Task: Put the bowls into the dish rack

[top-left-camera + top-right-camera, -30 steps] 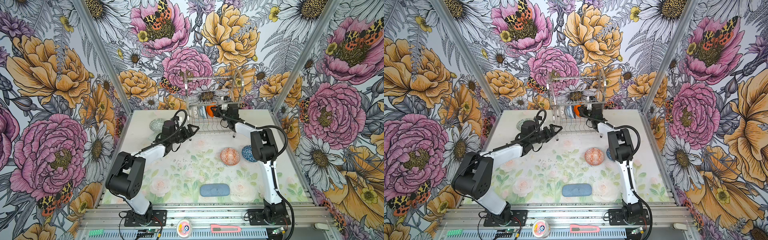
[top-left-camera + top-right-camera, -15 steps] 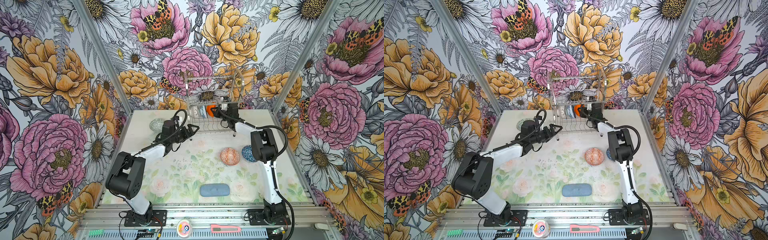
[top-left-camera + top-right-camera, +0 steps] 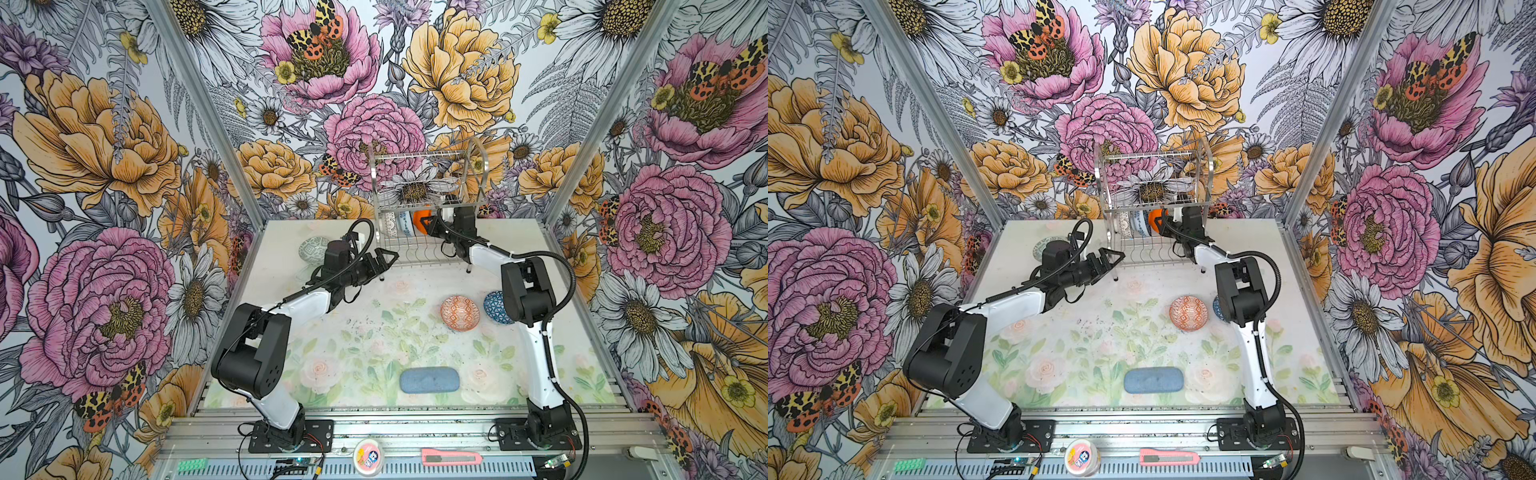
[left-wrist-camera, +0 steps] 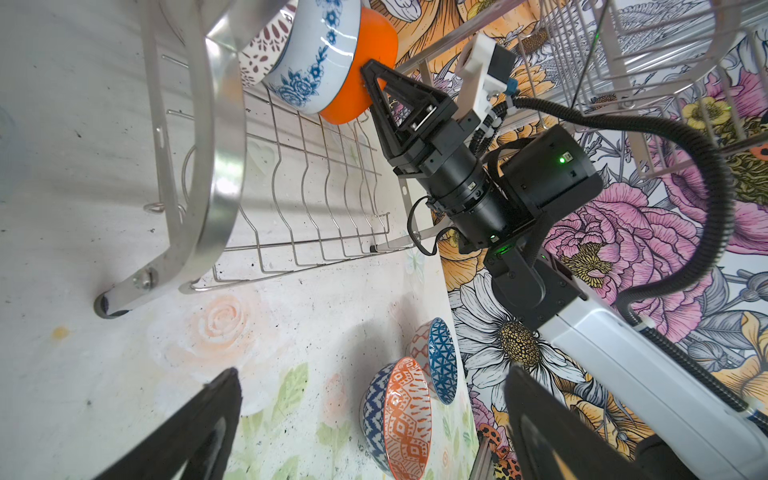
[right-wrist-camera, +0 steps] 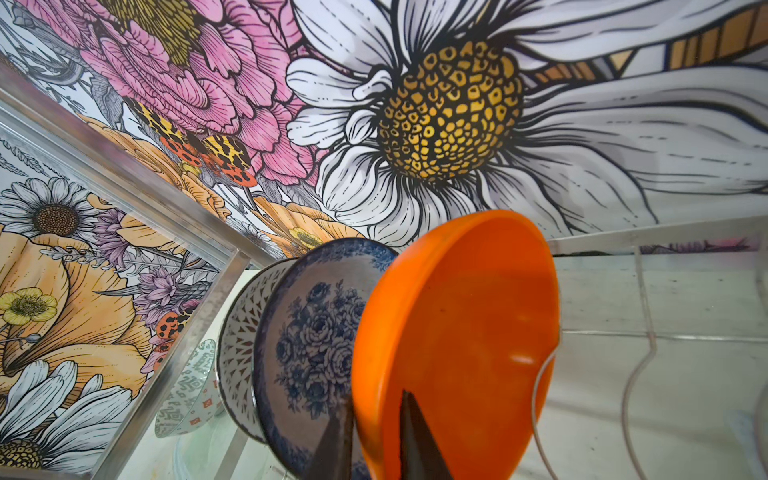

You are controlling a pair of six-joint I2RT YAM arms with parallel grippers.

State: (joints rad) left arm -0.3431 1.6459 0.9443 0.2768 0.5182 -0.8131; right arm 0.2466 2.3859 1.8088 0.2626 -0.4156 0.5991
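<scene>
The silver dish rack [image 3: 428,253] [image 3: 1142,255] stands at the back of the table. Three bowls stand on edge in its lower tier: black-and-white lattice [image 5: 237,345], blue floral [image 5: 316,345] [image 4: 316,62] and plain orange [image 5: 478,332] [image 3: 420,218]. My right gripper [image 5: 374,405] [image 3: 428,226] is shut on the orange bowl's rim, with one finger inside and one outside. My left gripper [image 3: 388,264] [image 3: 1113,266] hovers open and empty by the rack's left front leg. Left of the rack lies the grey-green bowl [image 3: 313,249]. The orange-white geometric bowl [image 3: 459,312] and the dark-blue triangle bowl [image 3: 494,305] sit at mid-right.
A flat blue-grey pad [image 3: 429,379] lies near the table's front. On the front rail lie a pink round tin [image 3: 368,455] and a pink box cutter [image 3: 451,457]. The right arm's elbow partly covers the dark-blue bowl. Floral walls close in three sides.
</scene>
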